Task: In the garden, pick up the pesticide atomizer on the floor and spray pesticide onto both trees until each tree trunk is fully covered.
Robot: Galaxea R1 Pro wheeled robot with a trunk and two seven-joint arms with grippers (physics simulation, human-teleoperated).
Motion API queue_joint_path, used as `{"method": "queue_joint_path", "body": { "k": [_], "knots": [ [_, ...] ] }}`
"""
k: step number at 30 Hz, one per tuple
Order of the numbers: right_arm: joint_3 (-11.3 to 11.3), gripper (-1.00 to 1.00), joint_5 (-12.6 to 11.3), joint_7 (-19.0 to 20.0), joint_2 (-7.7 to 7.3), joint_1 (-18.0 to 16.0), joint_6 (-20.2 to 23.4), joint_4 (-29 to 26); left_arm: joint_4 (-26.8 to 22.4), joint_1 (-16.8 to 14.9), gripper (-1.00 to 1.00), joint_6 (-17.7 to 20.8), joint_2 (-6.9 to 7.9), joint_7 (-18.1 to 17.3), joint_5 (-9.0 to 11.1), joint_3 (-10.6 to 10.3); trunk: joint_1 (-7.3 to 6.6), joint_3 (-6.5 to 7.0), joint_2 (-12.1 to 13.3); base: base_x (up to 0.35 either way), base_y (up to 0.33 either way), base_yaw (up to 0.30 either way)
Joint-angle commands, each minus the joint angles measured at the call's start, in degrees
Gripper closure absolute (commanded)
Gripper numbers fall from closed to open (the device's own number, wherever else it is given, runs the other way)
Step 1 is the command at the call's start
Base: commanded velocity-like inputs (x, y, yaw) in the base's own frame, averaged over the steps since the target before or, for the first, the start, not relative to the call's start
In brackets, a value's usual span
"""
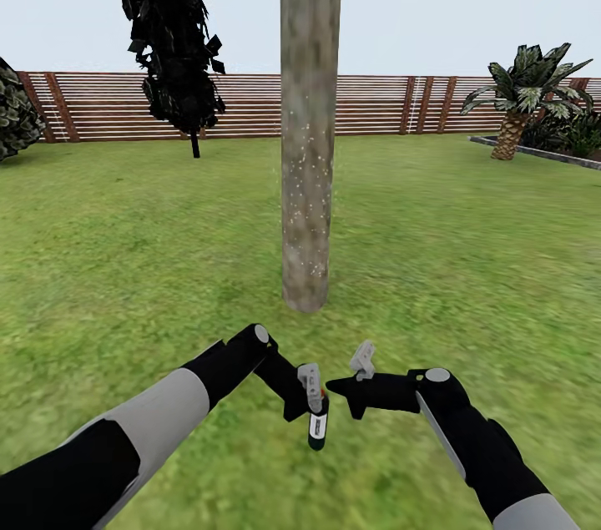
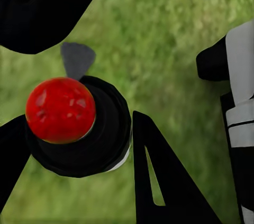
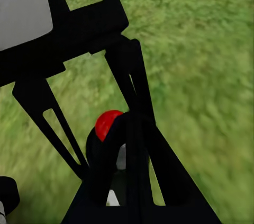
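A: Where's the spray bottle [image 1: 317, 415]?

B: At six o'clock from the tree trunk [image 1: 310, 121], off the grass [image 1: 125, 246], upright, with the left gripper [image 1: 310, 396] closed around it. The right gripper [image 1: 361, 363] sits just beside it; its fingers are closed.

A: How to spray well?

B: Pale specks dot the trunk's lower middle. I'd aim higher, then sweep down.

A: Any liquid left?

B: The bottle is black; its contents are hidden.

Left tool [image 1: 310, 396] clamped; right tool [image 1: 355, 386] closed.
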Motion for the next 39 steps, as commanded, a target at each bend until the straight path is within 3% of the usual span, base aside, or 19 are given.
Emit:
{"method": "queue_joint_path", "body": {
  "k": [1, 15, 23, 39],
  "knots": [
    [0.0, 1.0, -0.01, 0.0, 0.0, 0.0, 0.0, 0.0, 0.0, -0.01, 1.0, 0.0, 0.0, 0.0, 0.02, 0.01, 0.0, 0.0, 0.0, 0.0, 0.0, 0.0],
    [0.0, 1.0, -0.02, 0.0, 0.0, 0.03, 0.0, 0.0, 0.2, -0.27, 1.0, 0.0, 0.34, 0.1, -0.05, -0.05, 0.0, 0.0, 0.0, 0.0, 0.0, 0.0],
    [0.08, 1.0, -0.02, 0.0, -0.08, 0.02, 0.0, 0.02, 0.69, -0.25, 1.0, 0.01, 2.78, 0.35, -0.35, -0.08, 0.0, 0.0, 0.0, 0.0, 0.0, 0.0],
    [0.09, 1.0, -0.02, -0.09, -0.09, 0.01, 0.0, 0.09, 3.57, -0.22, 1.0, -0.17, 2.97, 0.77, -0.34, -0.11, 0.0, 0.0, 0.0, 0.0, 0.0, 0.0]
  ]
}}
